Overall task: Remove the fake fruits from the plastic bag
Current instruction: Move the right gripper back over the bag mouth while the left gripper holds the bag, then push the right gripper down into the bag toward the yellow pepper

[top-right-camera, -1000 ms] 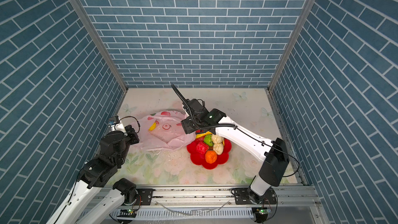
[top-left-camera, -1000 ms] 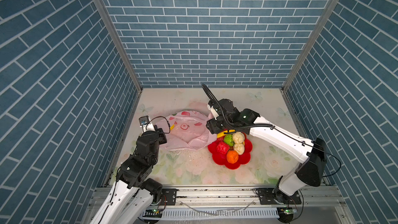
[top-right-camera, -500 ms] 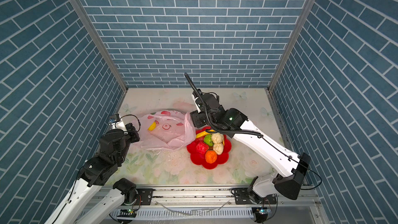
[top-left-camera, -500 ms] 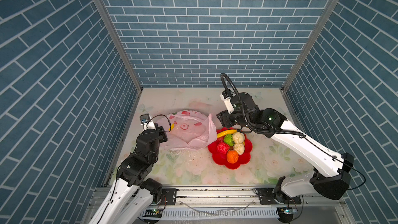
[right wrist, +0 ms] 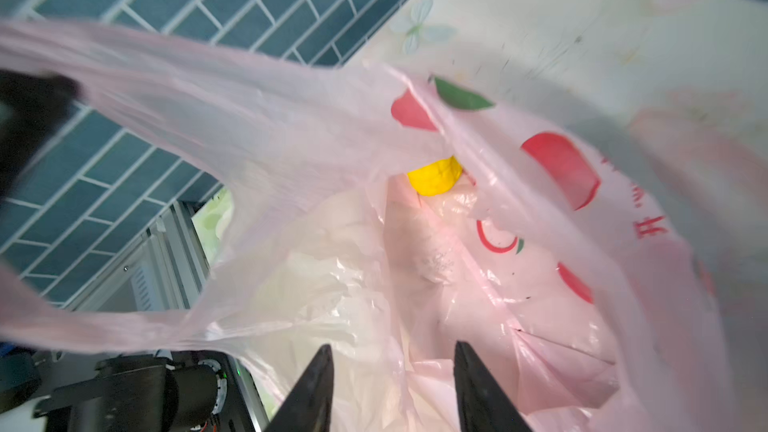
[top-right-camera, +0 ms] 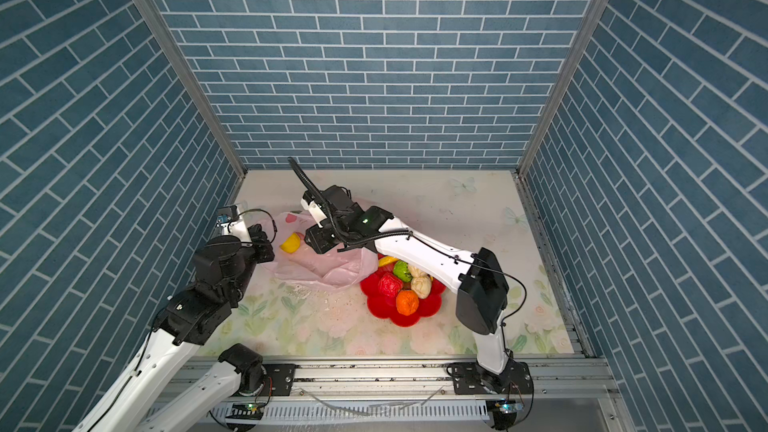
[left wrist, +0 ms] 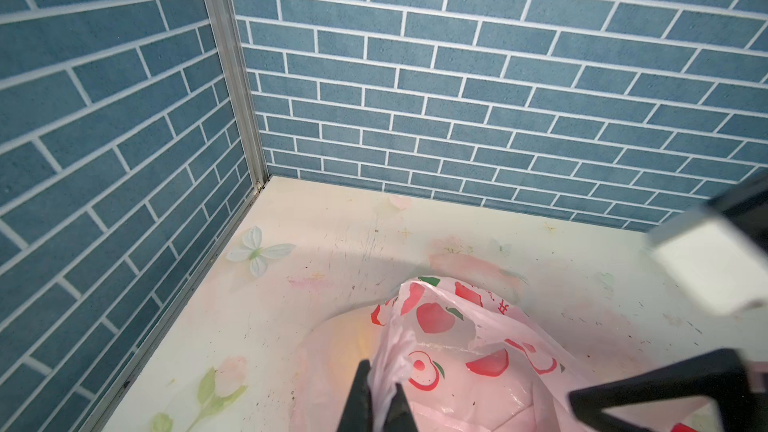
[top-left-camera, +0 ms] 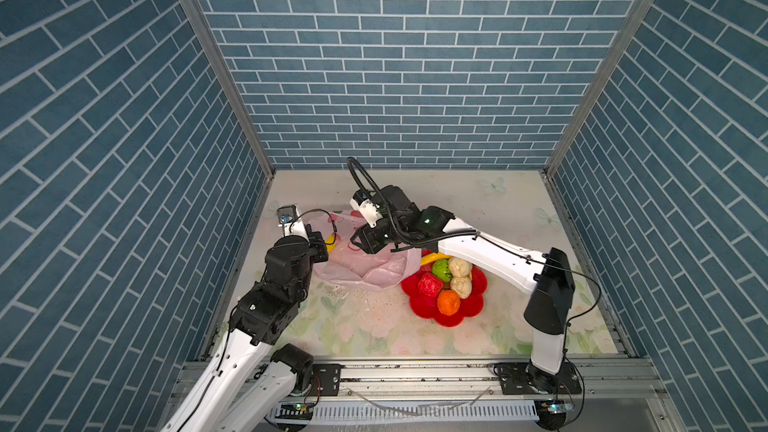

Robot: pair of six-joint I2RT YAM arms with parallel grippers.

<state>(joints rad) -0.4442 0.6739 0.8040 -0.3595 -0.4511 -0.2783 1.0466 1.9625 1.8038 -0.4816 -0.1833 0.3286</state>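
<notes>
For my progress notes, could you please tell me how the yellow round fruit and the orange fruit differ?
The yellow fruit lies inside the pink plastic bag; the orange fruit sits on the red dish. Bag film partly hides the yellow fruit, while the orange fruit is fully exposed. Both are small and round.

bag point(top-left-camera: 365, 268): thin translucent pink film, red fruit prints with green leaves, crinkled; slumped with mouth open, just left of dish point(top-left-camera: 424, 311), right edge against the dish rim
handle point(left wrist: 397, 351): bunched, pulled taut, pinched in left gripper point(left wrist: 380, 392)
yellow fruit point(top-right-camera: 291, 243): round, bumpy; inside bag, at its far left
banana point(top-left-camera: 432, 258): yellow; dish's far edge, partly hidden
green fruit point(top-left-camera: 441, 270): on dish, beside banana
red fruit point(top-left-camera: 430, 284): dish's left side
orange fruit point(top-left-camera: 448, 302): dish's front
cream fruits point(top-left-camera: 459, 266): two, bumpy, touching; dish's right side
</notes>
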